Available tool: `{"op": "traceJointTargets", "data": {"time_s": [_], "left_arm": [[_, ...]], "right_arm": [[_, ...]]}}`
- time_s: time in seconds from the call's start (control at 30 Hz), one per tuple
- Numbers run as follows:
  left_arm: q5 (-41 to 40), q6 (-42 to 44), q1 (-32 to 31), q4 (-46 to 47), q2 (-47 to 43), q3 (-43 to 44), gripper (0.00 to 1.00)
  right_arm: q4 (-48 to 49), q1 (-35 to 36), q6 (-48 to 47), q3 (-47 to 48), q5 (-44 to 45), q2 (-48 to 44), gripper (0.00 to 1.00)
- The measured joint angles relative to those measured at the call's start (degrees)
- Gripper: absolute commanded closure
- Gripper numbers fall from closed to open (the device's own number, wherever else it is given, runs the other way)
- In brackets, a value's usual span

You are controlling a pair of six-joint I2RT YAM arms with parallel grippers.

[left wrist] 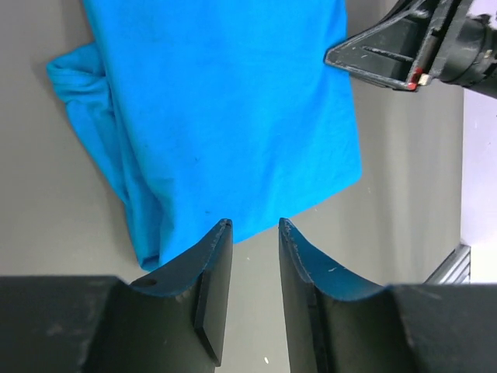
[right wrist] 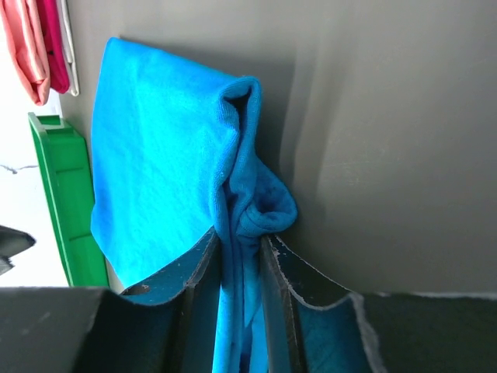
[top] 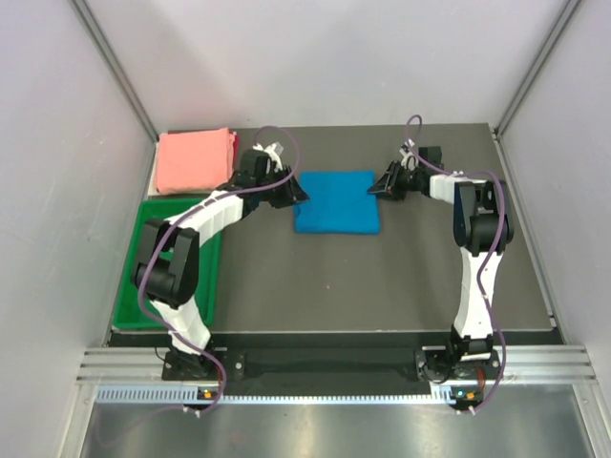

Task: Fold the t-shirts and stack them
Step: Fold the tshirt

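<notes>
**Left tool** (left wrist: 250, 231): released. Its 2 dark fingers (left wrist: 216, 272) stand a narrow gap apart with nothing clamped between them, and the dark grey surface (top: 382, 286) shows through the gap. The fingertips sit right at the hem of the bright blue cloth t-shirt (top: 336, 202), on its left edge in the top view. Whether they touch the cloth cannot be told.

**Right tool** (right wrist: 241, 250): clenched on the bright blue cloth t-shirt. A bunched fold of the cloth runs down between the 2 fingers (right wrist: 289, 272), which press it from both sides. The grip is on the shirt's right edge in the top view. In the right wrist view the cloth near the fingers is gathered into a ridge, and the part farther off lies smooth on the surface.

**Bright blue cloth t-shirt**: folded to a roughly square pad. It lies mid-surface toward the far side, directly between the 2 tools. In the left wrist view, 1 rumpled flap sticks out from its side.

**Salmon pink cloth t-shirt** (top: 196, 160): folded flat at the far left corner of the surface, well apart from the blue shirt and touched by neither tool. It lies just beyond the far end of the green plastic tray (top: 124, 301), which lies along the left edge under the left arm.
</notes>
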Motion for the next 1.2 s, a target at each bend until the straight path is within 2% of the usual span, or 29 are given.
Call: {"op": "traceJointTargets", "data": {"time_s": [0.17, 0.37, 0.47, 0.63, 0.77, 0.97, 1.13, 1.17, 1.2], "left_arm": [[0.1, 0.1, 0.0, 2.1, 4.3, -1.7, 0.64], [-6.3, 1.5, 0.0, -2.4, 7.2, -3.1, 0.63], [-8.4, 1.6, 0.1, -3.4, 7.1, -3.1, 0.62], [-8.3, 1.5, 0.1, -4.7, 5.8, -3.1, 0.55], [-5.6, 1.5, 0.1, -4.2, 4.9, -3.1, 0.53], [-3.1, 1.4, 0.1, -3.7, 4.9, -3.1, 0.52], [-2.3, 1.6, 0.1, -2.9, 6.2, -3.1, 0.56], [-2.1, 1.6, 0.1, -2.8, 6.7, -3.1, 0.59], [-1.8, 1.6, 0.1, -2.7, 7.5, -3.1, 0.68]], "right_arm": [[0.0, 0.0, 0.0, 0.0, 0.0, 0.0, 0.74], [-1.2, -0.2, -0.5, 0.5, 0.3, 0.0, 0.73], [-2.5, -0.6, -1.0, 1.2, 0.4, 0.0, 0.68], [-4.2, -1.1, -1.5, 2.3, 0.9, -0.6, 0.51], [-6.4, -1.2, -3.0, 0.7, 2.3, -3.3, 0.46], [-10.2, -0.7, -6.8, -8.0, 3.9, -11.5, 0.41], [-11.6, 0.4, -9.4, -15.5, 5.7, -17.3, 0.41], [-11.6, 0.7, -9.7, -16.7, 6.0, -17.9, 0.41], [-11.4, 1.1, -10.1, -17.8, 6.4, -18.4, 0.41]]}}
